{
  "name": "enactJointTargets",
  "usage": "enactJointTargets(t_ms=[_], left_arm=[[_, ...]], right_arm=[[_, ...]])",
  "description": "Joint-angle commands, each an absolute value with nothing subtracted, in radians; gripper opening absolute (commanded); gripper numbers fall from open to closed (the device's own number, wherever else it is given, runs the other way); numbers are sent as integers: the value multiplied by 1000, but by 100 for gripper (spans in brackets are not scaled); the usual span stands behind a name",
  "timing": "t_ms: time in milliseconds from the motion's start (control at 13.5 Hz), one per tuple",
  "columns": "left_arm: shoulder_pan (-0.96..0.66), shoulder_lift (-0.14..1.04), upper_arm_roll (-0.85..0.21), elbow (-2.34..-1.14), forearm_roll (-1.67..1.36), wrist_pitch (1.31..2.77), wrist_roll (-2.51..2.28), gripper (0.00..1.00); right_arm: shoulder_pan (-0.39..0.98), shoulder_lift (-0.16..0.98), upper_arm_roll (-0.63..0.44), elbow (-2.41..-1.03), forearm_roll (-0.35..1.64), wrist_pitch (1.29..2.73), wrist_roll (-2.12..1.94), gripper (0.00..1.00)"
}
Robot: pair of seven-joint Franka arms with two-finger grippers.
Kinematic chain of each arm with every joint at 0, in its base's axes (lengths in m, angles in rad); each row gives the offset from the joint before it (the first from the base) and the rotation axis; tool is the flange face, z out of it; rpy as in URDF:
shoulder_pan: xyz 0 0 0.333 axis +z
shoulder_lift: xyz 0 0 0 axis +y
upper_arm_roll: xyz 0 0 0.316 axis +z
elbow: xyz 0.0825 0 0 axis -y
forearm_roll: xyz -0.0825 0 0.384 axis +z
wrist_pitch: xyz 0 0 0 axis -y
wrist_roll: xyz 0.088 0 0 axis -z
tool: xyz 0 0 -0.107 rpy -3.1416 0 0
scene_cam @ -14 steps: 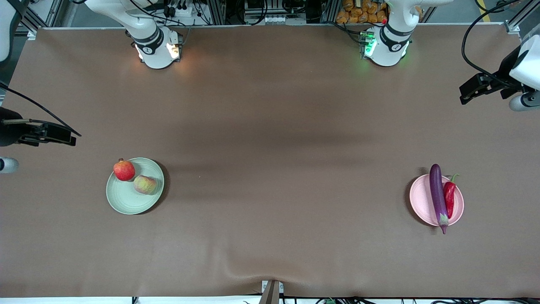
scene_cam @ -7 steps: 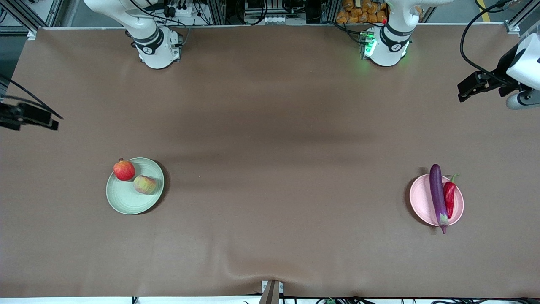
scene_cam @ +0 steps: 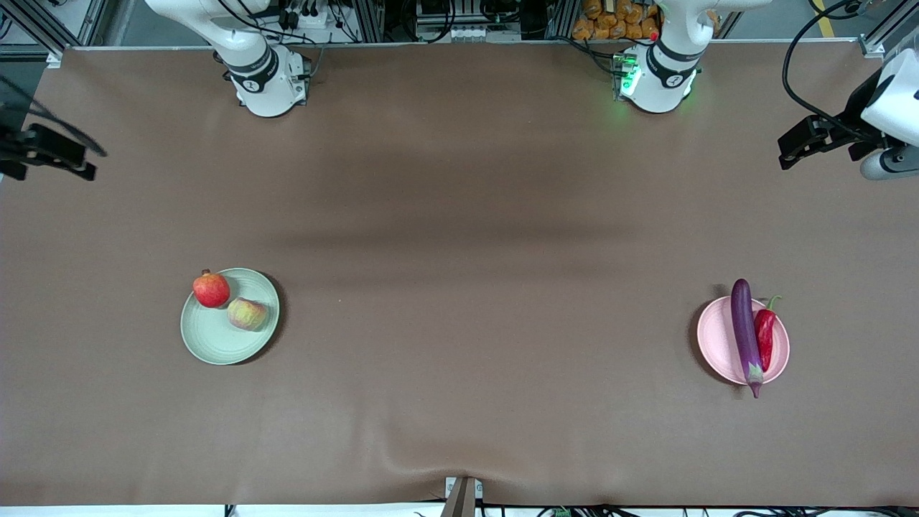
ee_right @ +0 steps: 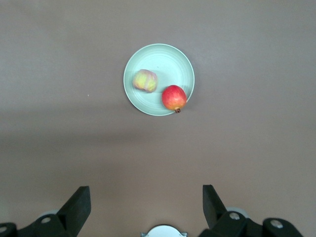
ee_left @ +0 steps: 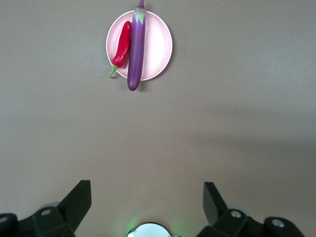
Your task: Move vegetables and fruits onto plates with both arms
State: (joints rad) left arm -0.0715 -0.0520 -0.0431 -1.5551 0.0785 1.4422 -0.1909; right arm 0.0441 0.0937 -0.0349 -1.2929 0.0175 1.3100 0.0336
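The pale green plate (scene_cam: 215, 343) lies toward the right arm's end of the table and holds both fruits, a red pomegranate (scene_cam: 211, 290) and a yellowish-pink fruit (scene_cam: 248, 314). Toward the left arm's end, the pale pink plate (scene_cam: 718, 337) carries the vegetables, a purple eggplant (scene_cam: 745, 332) with a red chili pepper (scene_cam: 765, 336) beside it. My right gripper (scene_cam: 72, 154) hangs open and empty high over its end of the table. My left gripper (scene_cam: 790, 149) is open and empty over its own end. The right wrist view shows the green plate (ee_right: 163, 59). The left wrist view shows the pink plate (ee_left: 157, 44).
The table is covered by a brown cloth (scene_cam: 459, 251) with a wrinkle near its front edge. The right arm's base (scene_cam: 269, 79) and the left arm's base (scene_cam: 657, 79), lit green, stand along the back edge. A small bracket (scene_cam: 463, 495) sits at the front edge.
The right gripper has drawn back from the green plate toward the base side of the table. The left gripper has shifted slightly the same way. The plates and produce have not moved.
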Motion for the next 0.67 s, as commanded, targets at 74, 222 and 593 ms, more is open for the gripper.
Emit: enactJointTargets(t_ms=[74,222,593], left_arm=[[-77,-69,-41,-1554,61,1433,-170,100],[-74,-72,-52,-1554,46,1433,-126,100],[-72,-77,-55,-1554,26,1419,-123,100]], right_arm=[[-3,-28,3,-1477,3,1410,46,100],[-5,-26,-5,-1474,5,1413,44,100],[-3,-26,-6,-1476,3,1420,44,100]])
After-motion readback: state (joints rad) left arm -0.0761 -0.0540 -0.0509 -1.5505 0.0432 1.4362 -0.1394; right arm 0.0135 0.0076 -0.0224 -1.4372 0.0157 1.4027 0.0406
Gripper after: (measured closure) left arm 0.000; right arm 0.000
